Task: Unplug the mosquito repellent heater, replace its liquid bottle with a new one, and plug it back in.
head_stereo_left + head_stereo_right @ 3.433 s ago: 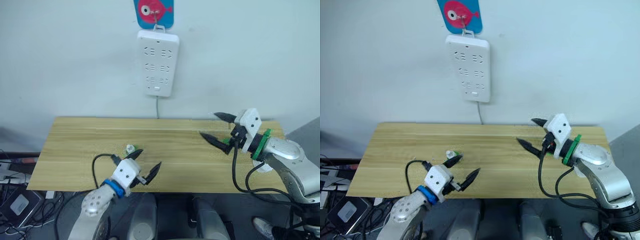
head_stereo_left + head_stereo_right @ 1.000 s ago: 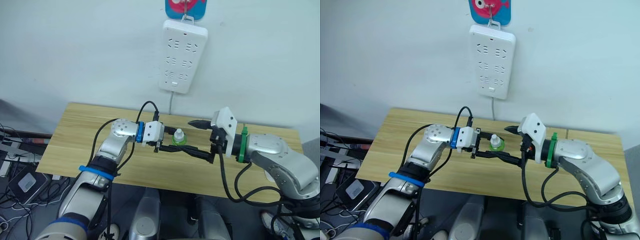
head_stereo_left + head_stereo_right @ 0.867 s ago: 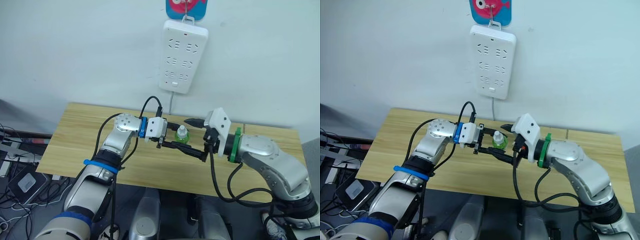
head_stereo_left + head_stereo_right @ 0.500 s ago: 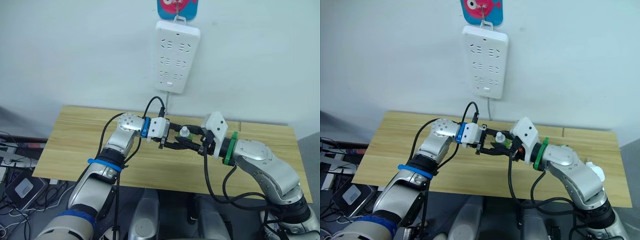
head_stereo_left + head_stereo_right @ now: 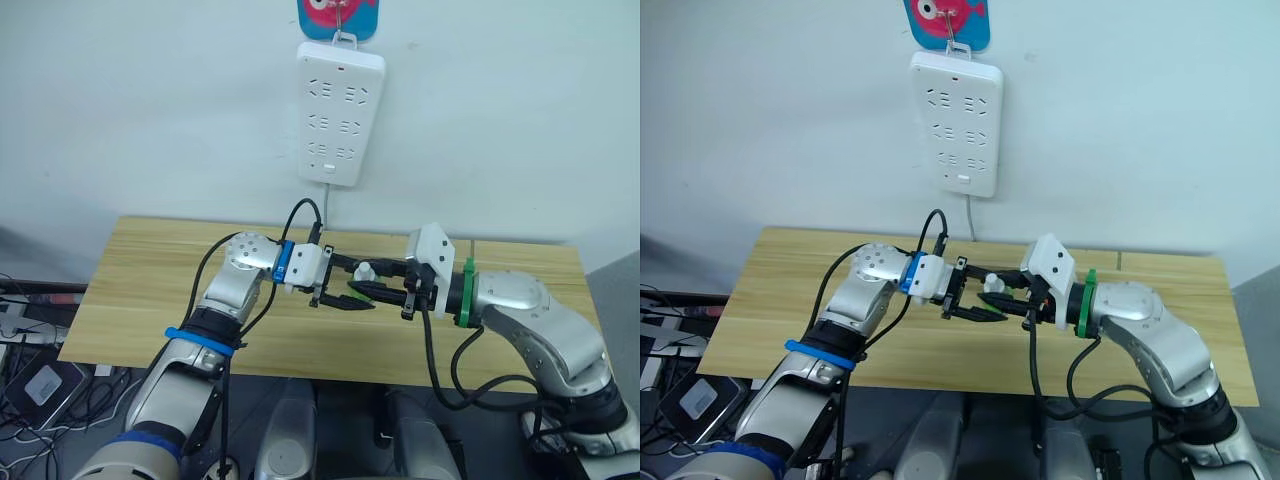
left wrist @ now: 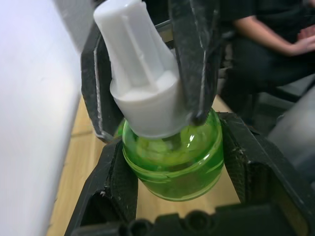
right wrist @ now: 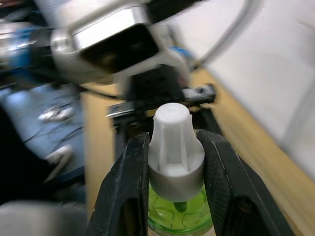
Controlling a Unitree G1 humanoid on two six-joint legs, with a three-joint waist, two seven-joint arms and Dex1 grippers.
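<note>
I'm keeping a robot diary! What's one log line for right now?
left tool: gripping green bottle | right tool: clamped on white cap | step: uncapping, above table

Item count, as I logged it:
- One green liquid bottle (image 6: pixel 172 157) with one white cap (image 6: pixel 140 93), between my two grippers.
- Two grippers: my left gripper (image 5: pixel 335 284) and my right gripper (image 5: pixel 375 288), both closed on that bottle.
- One white power strip (image 5: pixel 339 113) on the wall beyond my grippers.
- One wooden table (image 5: pixel 140 300) beneath them.

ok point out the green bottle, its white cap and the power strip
green bottle (image 6: pixel 172 162), left wrist view, glass belly
white cap (image 7: pixel 174 147), right wrist view, ribbed side
power strip (image 5: pixel 340 115), left eye view, middle of its face
</note>
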